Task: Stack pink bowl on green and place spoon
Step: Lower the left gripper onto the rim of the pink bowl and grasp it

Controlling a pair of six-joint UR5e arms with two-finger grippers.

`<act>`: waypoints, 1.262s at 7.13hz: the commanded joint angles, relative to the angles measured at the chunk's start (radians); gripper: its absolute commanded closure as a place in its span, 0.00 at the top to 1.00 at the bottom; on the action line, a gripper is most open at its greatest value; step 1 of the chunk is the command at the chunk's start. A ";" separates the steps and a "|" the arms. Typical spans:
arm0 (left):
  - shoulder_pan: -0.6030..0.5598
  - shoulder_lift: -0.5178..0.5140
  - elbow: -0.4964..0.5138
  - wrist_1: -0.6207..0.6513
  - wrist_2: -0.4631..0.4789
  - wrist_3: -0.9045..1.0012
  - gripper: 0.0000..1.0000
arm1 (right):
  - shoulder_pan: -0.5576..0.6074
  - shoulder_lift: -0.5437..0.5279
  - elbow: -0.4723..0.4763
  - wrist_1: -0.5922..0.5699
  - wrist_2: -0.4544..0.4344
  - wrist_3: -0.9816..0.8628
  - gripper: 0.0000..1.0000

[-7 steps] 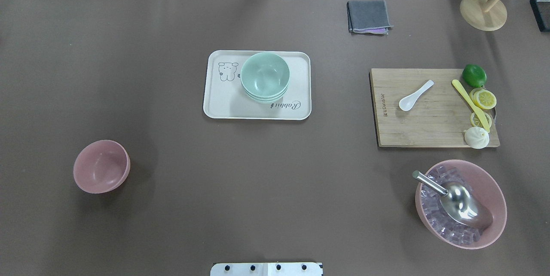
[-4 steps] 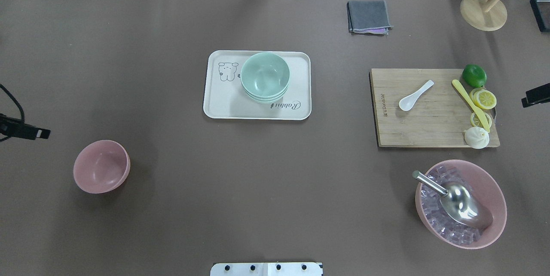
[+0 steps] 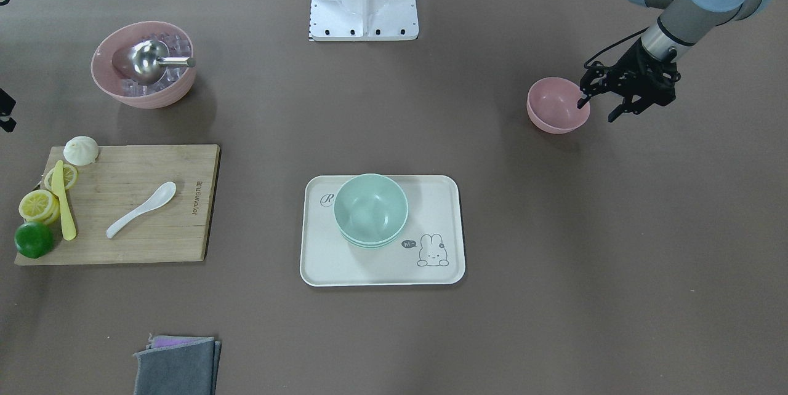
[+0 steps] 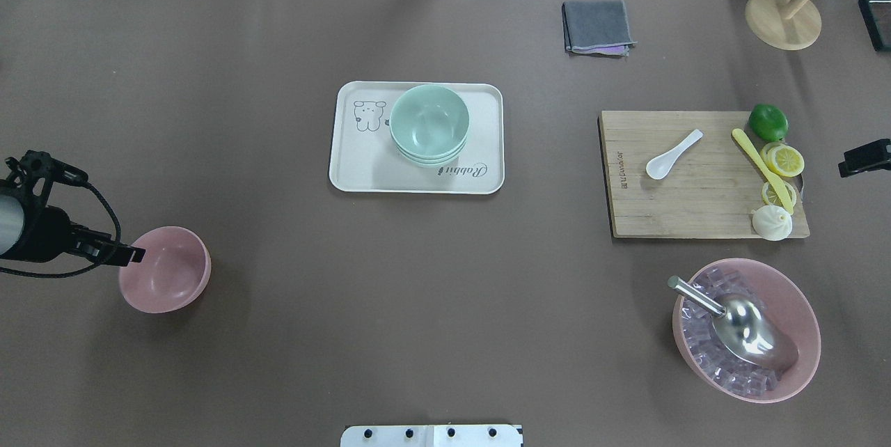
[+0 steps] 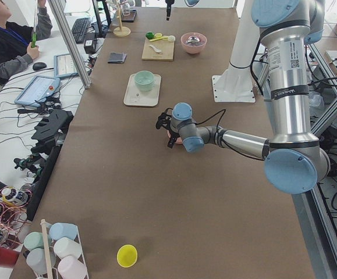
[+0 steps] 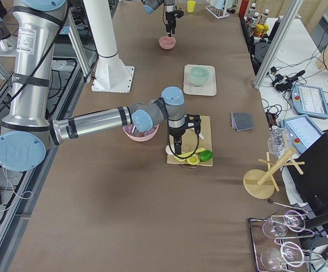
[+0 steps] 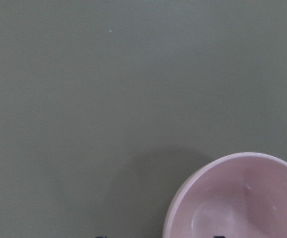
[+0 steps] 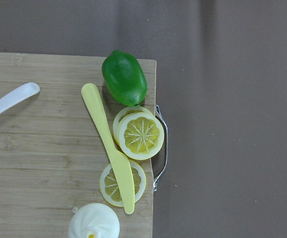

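Only one white spoon (image 4: 674, 152) (one tray (image 4: 348, 170))

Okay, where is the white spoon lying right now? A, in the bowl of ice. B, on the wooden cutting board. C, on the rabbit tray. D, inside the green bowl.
B: the white spoon lies flat on the wooden cutting board, apart from the yellow knife.

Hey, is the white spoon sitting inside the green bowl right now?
No, the white spoon lies flat on the wooden cutting board, well apart from the green bowl.
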 commanded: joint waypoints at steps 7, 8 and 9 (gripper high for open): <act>0.023 -0.012 -0.003 -0.001 0.003 -0.004 0.00 | -0.001 -0.001 -0.002 0.000 -0.001 0.000 1.00; 0.020 -0.025 -0.020 0.004 -0.010 -0.005 0.00 | -0.001 -0.001 -0.002 0.000 -0.001 0.000 1.00; 0.014 -0.059 -0.024 0.013 -0.042 -0.010 0.00 | -0.001 -0.001 -0.002 0.000 -0.001 0.000 1.00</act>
